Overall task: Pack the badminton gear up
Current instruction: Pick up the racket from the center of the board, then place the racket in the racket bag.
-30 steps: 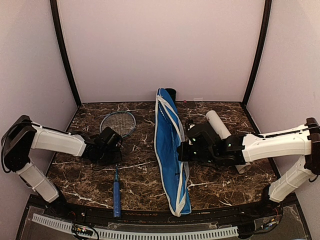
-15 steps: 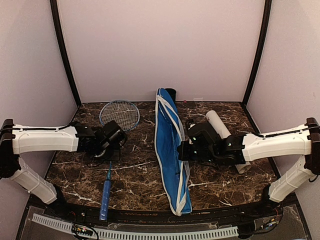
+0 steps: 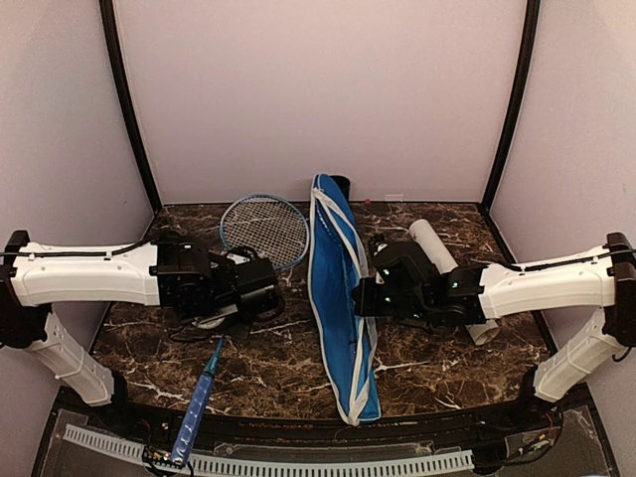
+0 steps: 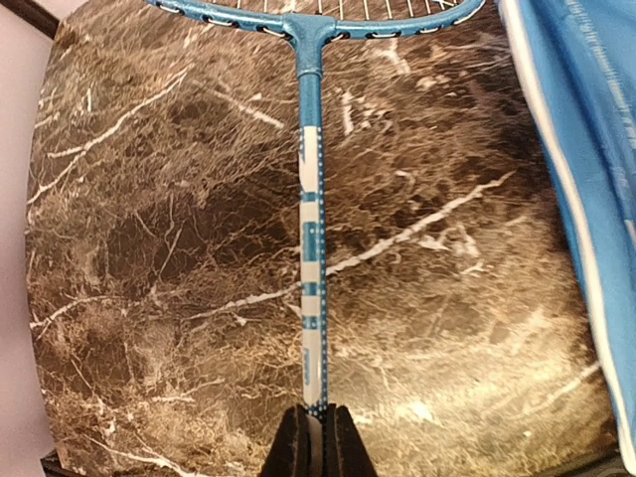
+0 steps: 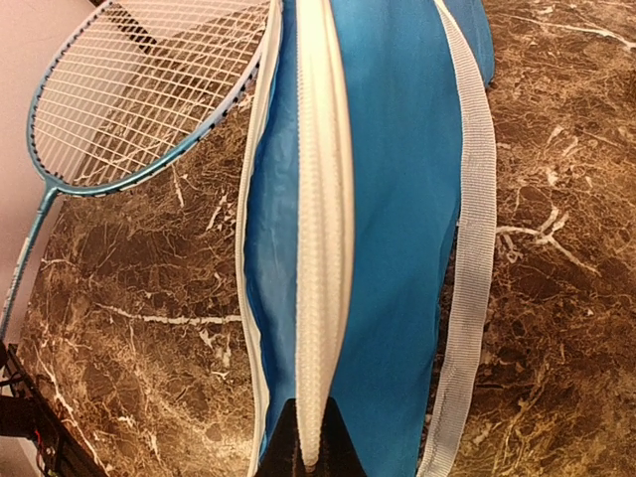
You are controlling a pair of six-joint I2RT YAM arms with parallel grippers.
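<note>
Left gripper (image 4: 318, 445): clenched on the thin shaft of the racket (image 4: 311, 248), at the handle end of the shaft.
Right gripper (image 5: 306, 449): pinched on the white zip edge (image 5: 323, 219) of the blue cover (image 5: 397, 199).
Racket position: the head (image 3: 263, 231) lay close against the cover's left edge toward the far side. Contact could not be told. The blue handle (image 3: 194, 415) projected over the near edge of the table (image 3: 288, 363).
Cover position: it lay lengthwise at mid-table, between the two arms.
Tube (image 3: 434, 246): it lay right of the cover, partly hidden behind the right arm.
Racket handling: probably light, with a stiff frame. The slender shaft seemed likely to swivel in a two-finger grip. A hold near the handle gave reach but left a long lever ahead. The strings were best left untouched.
Cover handling: probably soft, limp and smooth. The fabric would sag shut unless lifted. The stitched zip edge appeared the firmest place to grip.
Not seen: shuttlecocks and a second racket.
</note>
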